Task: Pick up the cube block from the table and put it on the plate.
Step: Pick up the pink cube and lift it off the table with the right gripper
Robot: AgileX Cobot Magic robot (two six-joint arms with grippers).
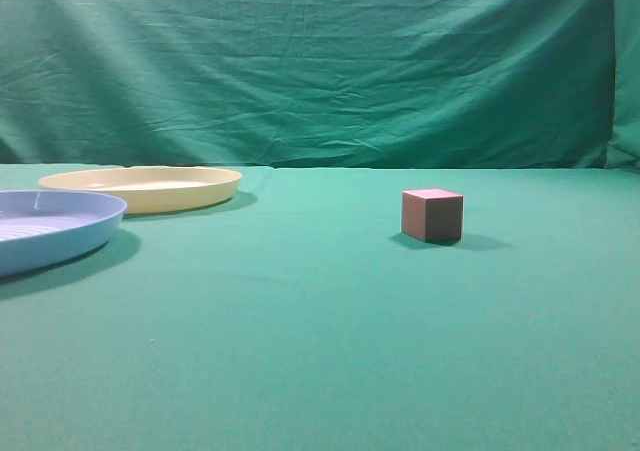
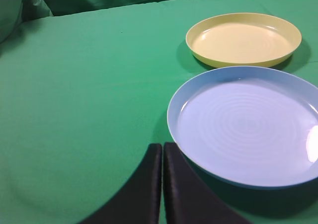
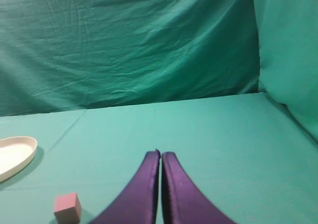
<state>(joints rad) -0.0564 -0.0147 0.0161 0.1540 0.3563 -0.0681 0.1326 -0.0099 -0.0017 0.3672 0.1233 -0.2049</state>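
Note:
The cube block (image 1: 432,215) is small and reddish-brown with a pinkish top. It sits on the green table (image 1: 320,351), right of centre. It also shows in the right wrist view (image 3: 67,207), low and to the left of my right gripper (image 3: 161,153), which is shut and empty. The pale yellow plate (image 1: 140,188) lies at the far left. In the left wrist view it (image 2: 243,39) lies beyond the blue plate. My left gripper (image 2: 162,145) is shut and empty, its tips just left of the blue plate's rim. Neither gripper shows in the exterior view.
A light blue plate (image 1: 45,228) lies at the left edge, in front of the yellow one, and fills the right of the left wrist view (image 2: 246,124). A green cloth backdrop (image 1: 320,71) hangs behind the table. The yellow plate's edge shows in the right wrist view (image 3: 15,157).

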